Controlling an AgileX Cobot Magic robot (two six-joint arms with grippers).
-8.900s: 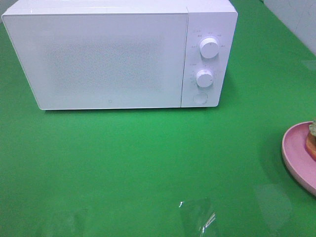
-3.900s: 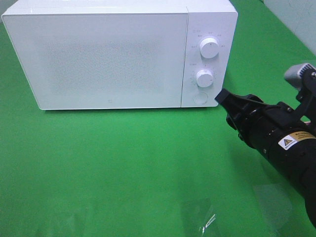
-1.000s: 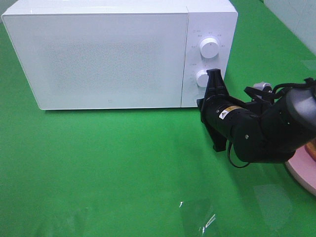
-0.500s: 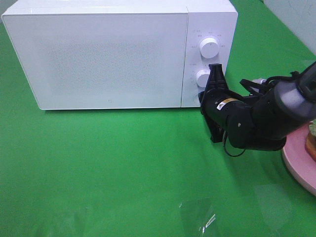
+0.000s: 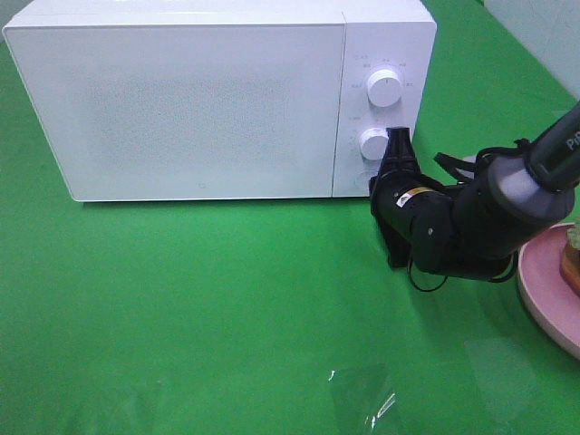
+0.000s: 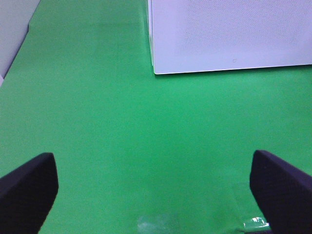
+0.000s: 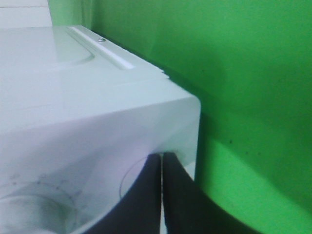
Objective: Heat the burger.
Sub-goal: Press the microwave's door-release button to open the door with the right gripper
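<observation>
- While resting against the control panel of the white microwave, by the round outline under the lower knob: right tool shut, fingers together, nothing between.
- Left tool wide apart above the green bench, gripping nothing.
- Burger at right edge on pink plate, mostly cut off.
- Yellow label on right arm, marks around knobs: too small to read.

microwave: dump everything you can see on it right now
The microwave is a glossy white box sitting flat on the green tabletop, door closed, its front speckled. Right of the door, a control strip carries an upper knob and a lower knob, both white. The right pincer, shut, has its tips at the strip's lower part beside the lower knob, apparently touching.
</observation>
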